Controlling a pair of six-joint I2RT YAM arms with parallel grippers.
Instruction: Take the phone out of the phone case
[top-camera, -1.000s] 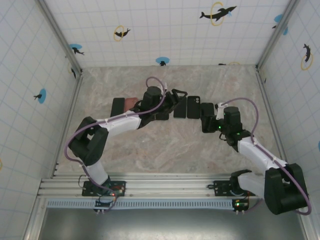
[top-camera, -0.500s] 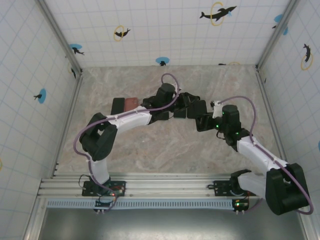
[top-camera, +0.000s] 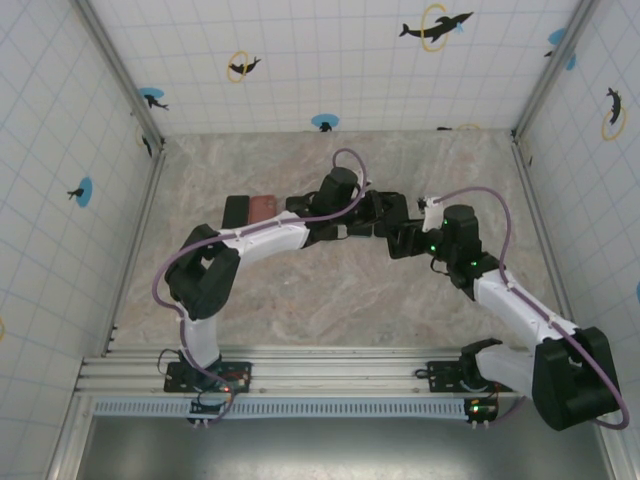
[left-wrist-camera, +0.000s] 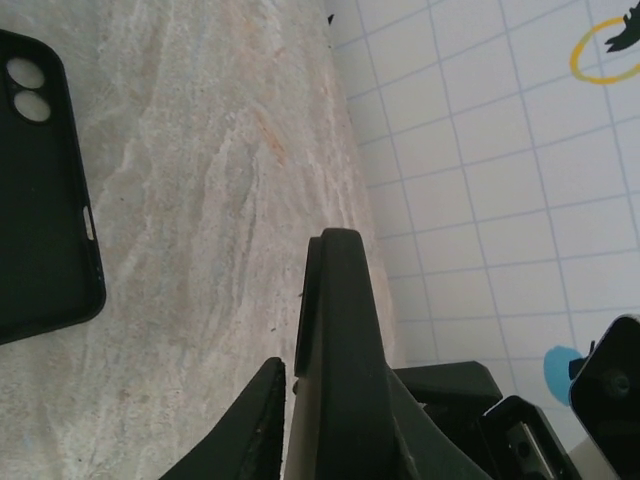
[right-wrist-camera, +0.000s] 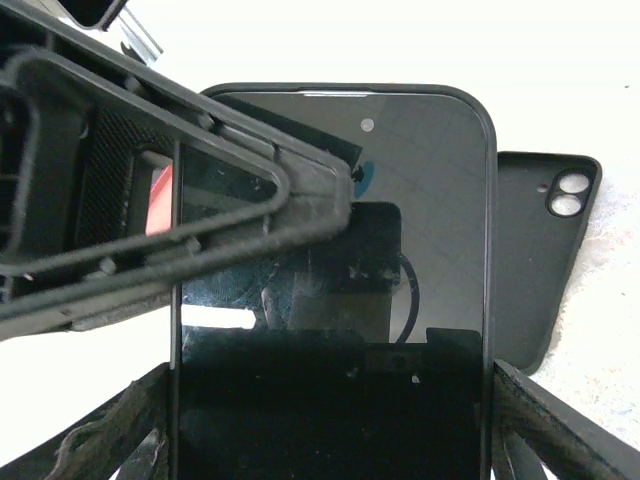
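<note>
Glossy phone (right-wrist-camera: 420, 180); matt black empty case (right-wrist-camera: 545, 280).

The top camera looks down over the table (top-camera: 330, 300); both wrist cameras sit close, sharing the empty case (left-wrist-camera: 45, 200).

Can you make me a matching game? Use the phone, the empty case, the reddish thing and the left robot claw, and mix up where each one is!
Things:
1. cased phone
2. empty black case
3. reddish-brown flat thing
4. left gripper

Places:
A. lying flat on the table, camera holes showing
B. at the table's left, beside a black flat thing
C. one finger reaching over the phone's screen
D. between the fingers of the right gripper

Pairs: 1-D, 2-A, 3-B, 4-C
</note>
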